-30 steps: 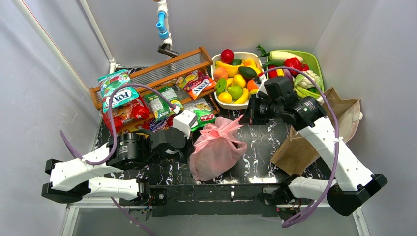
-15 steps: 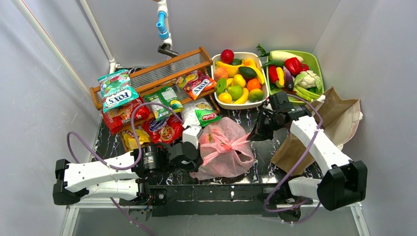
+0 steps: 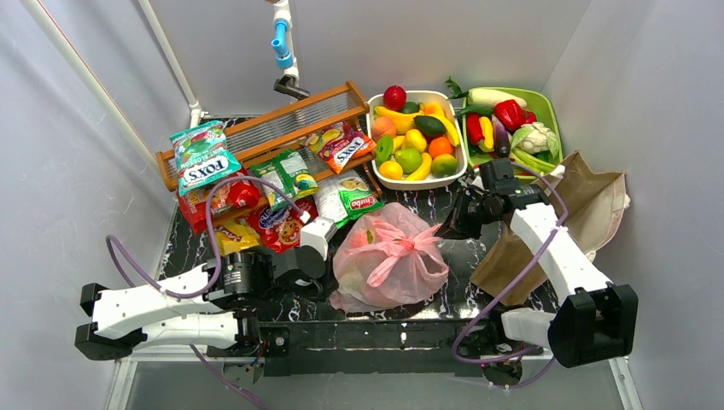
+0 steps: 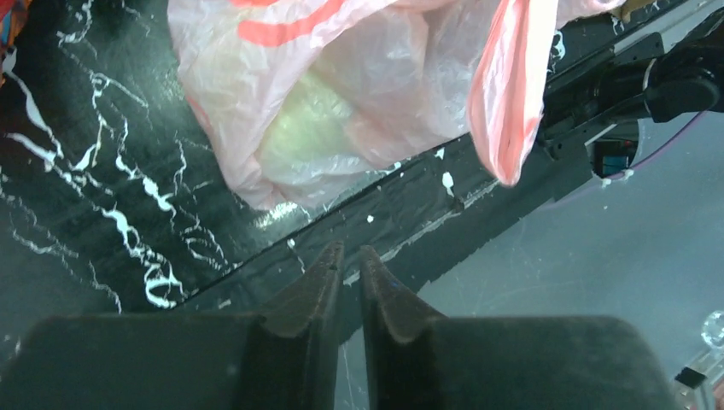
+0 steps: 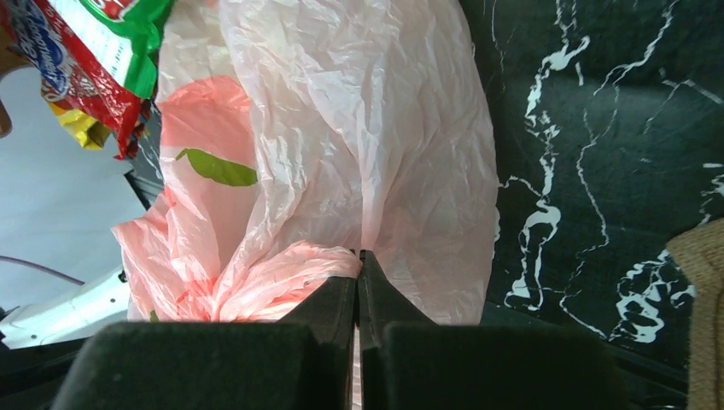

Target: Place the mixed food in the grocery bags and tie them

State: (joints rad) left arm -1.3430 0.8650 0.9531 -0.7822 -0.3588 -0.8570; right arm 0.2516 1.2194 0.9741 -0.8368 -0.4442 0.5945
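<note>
The thin translucent pink plastic bag [image 3: 388, 260] lay slumped at the middle of the black marbled table [image 3: 461, 278], its handles drawn into a knot [image 3: 403, 248] on top. A second before, that knot stood pulled up and taut between the two arms; both had since come down and the bag had settled wider and flatter. The left gripper [image 4: 350, 252], just left of the bag, showed only a hairline slit and held nothing, so the tie on this bag was probably finished. The right gripper [image 5: 359, 256], at the bag's right edge, was fully closed with its tips against bunched pink film; whether a fold was pinched could not be told. The stiff brown paper bag [image 3: 589, 205], right of the pink one, remained to be dealt with, with foil snack packets [image 3: 282, 224] to the left and toy fruit [image 3: 414, 145] in the white basket [image 3: 416, 183] behind. Only the top view showed the knot. The left wrist view alone showed a loose handle tail [image 4: 512, 94] and a pale green lump [image 4: 303, 128] inside the film; the right wrist view showed a green leaf print [image 5: 218, 168].
</note>
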